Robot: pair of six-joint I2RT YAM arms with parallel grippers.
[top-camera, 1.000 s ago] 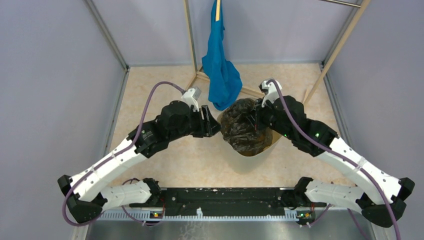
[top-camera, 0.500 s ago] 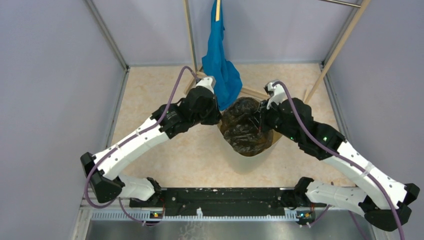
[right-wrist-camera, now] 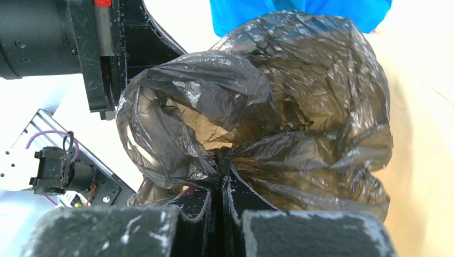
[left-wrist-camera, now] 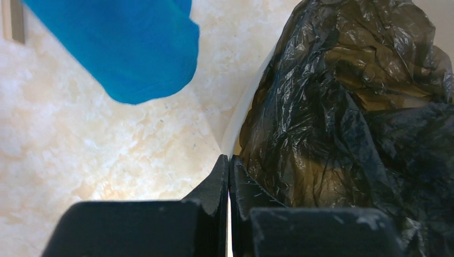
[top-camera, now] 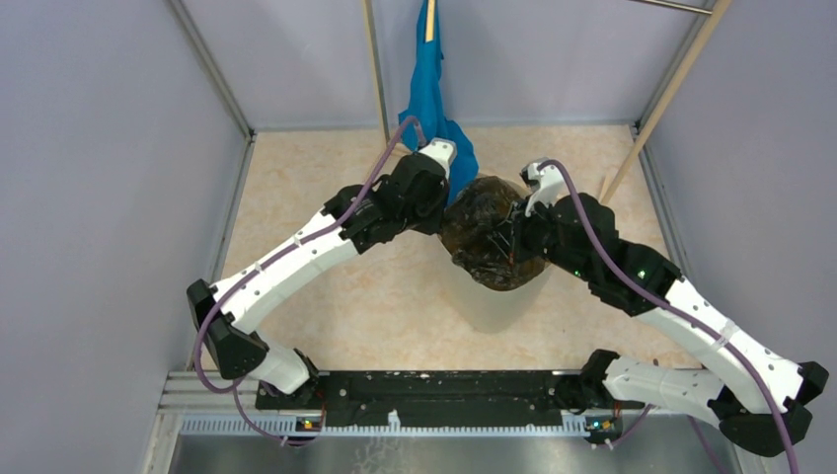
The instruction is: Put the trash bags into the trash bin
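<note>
The trash bag (top-camera: 494, 235), a dark grey-brown see-through film, is bunched over the mouth of the cream trash bin (top-camera: 498, 311) and hides most of its rim. My right gripper (top-camera: 514, 234) is shut on the bag, and the film (right-wrist-camera: 278, 96) gathers into a knot at its fingertips (right-wrist-camera: 221, 167). My left gripper (top-camera: 441, 210) is shut at the bin's left rim (left-wrist-camera: 251, 91), its tips (left-wrist-camera: 229, 158) touching the bag's edge (left-wrist-camera: 342, 107). Whether it pinches any film does not show.
A bright blue cloth (top-camera: 429, 99) hangs from a wooden rack (top-camera: 651, 118) just behind the bin, close to my left wrist. Grey walls close in the beige floor (top-camera: 296, 197) on the left, back and right. The arms' base rail (top-camera: 434, 390) lies along the near edge.
My left arm has swung away from me along the bag's left side, and its jaws have gone from open to shut. The bag has shifted slightly toward the back. The right arm has barely moved.
</note>
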